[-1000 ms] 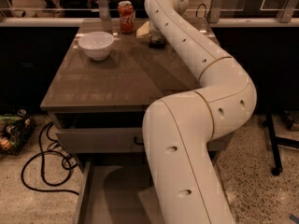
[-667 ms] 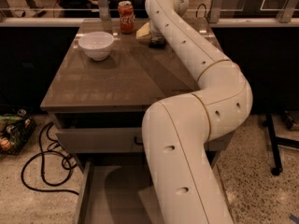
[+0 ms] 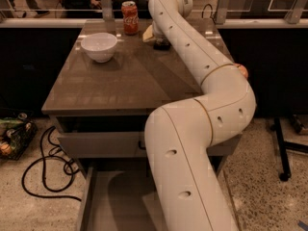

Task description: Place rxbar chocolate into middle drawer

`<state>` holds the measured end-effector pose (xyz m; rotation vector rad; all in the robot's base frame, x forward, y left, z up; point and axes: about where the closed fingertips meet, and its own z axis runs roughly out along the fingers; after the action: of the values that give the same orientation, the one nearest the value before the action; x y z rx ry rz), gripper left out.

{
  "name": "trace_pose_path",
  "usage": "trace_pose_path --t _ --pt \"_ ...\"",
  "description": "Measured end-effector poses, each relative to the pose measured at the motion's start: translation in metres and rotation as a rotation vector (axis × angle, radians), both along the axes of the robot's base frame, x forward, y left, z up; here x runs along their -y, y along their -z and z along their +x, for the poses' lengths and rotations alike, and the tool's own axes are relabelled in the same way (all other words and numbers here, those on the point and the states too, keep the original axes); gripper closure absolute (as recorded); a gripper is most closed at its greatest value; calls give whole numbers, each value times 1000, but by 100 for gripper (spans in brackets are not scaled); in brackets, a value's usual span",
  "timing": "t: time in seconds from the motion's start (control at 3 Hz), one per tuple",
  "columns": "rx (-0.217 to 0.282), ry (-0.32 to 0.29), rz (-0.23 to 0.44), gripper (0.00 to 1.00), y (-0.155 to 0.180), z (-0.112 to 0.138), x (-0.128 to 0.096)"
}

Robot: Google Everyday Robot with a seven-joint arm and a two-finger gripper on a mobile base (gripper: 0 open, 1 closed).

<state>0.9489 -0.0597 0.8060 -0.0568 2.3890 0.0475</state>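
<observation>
The arm reaches across the table (image 3: 120, 83) to its far edge, where the gripper (image 3: 149, 33) sits just right of the red soda can (image 3: 129, 17), directly over the dark rxbar chocolate (image 3: 161, 45); whether it grips cannot be told. The middle drawer (image 3: 115, 198) stands open below. A white bowl (image 3: 99, 46) rests nearby.

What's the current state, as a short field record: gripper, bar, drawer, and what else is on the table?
gripper: at the table's far edge, beside the red soda can, mostly hidden behind the arm
rxbar chocolate: on the table directly beneath the gripper, partly covered by it
middle drawer: pulled open below the table, partly covered by the arm
white bowl: on the table, nearer than the can
</observation>
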Motion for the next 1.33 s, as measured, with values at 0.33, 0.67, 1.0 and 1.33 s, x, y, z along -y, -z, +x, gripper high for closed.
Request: trace_pose_path --t 0.33,0.67,1.0,1.33 --pt "0 0 0 72 -5 0 0" --pt "0 0 0 96 -11 0 0" --pt "0 0 0 100 -12 -1 0" --pt "0 0 0 100 -12 -1 0"
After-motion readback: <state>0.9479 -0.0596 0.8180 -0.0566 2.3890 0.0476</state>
